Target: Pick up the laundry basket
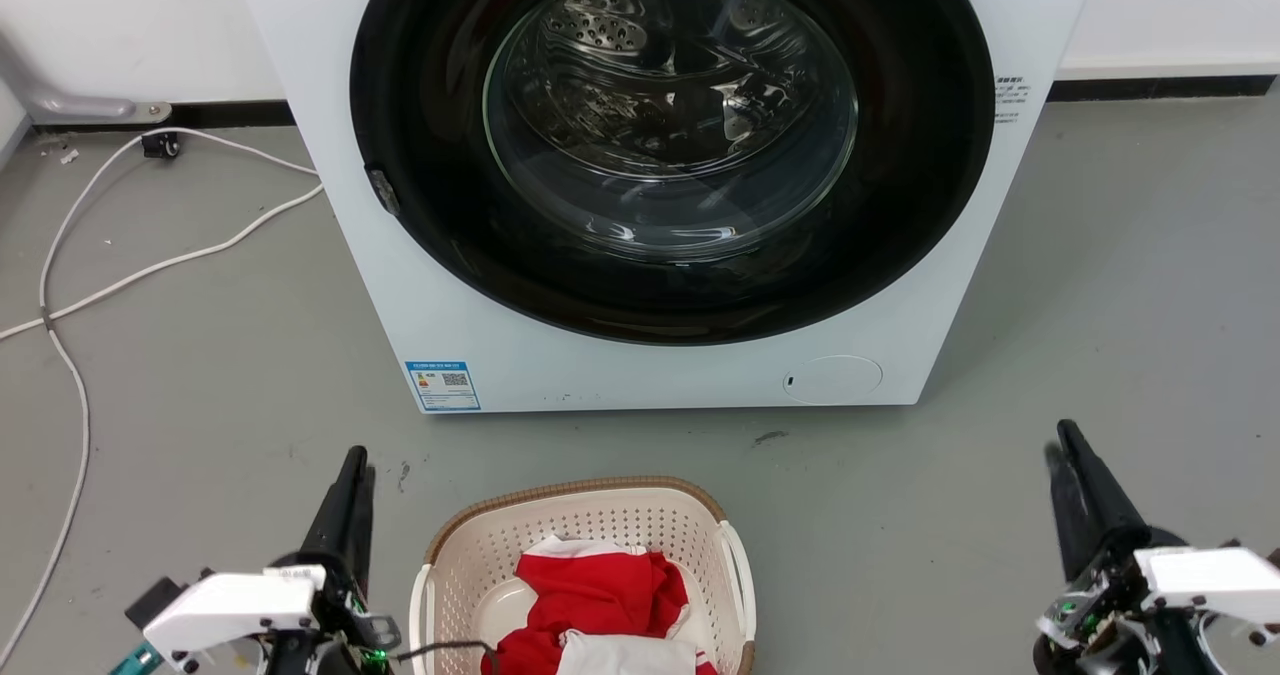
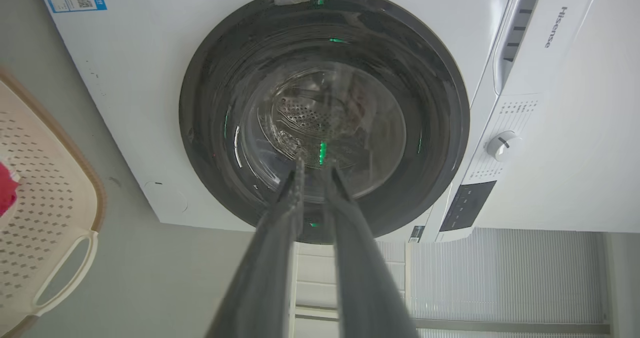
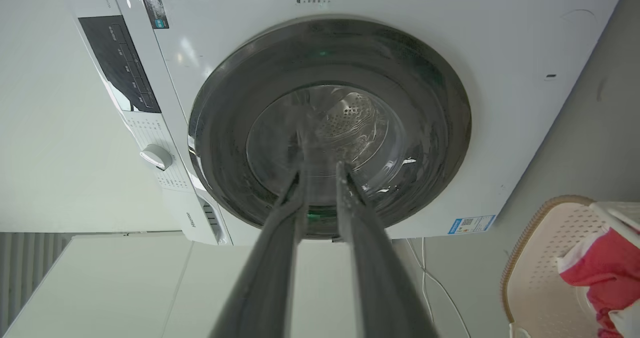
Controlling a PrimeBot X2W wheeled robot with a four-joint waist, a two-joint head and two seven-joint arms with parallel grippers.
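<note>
Now: basket on floor, ungripped.
Left gripper just beside it, right gripper well apart; both slightly parted, empty.

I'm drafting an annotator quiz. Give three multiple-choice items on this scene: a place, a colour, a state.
1. Where is the laundry basket? A. on a shelf B. on the floor before the washing machine C. on top of the machine
2. The cloth in it is: A. red and white B. blue C. black
3. The basket is: A. held by both grippers B. held by one C. untouched

B: it sits on the floor between the left gripper and the right gripper.
A: red and white folds show.
C: both grippers stand clear of it.
</note>
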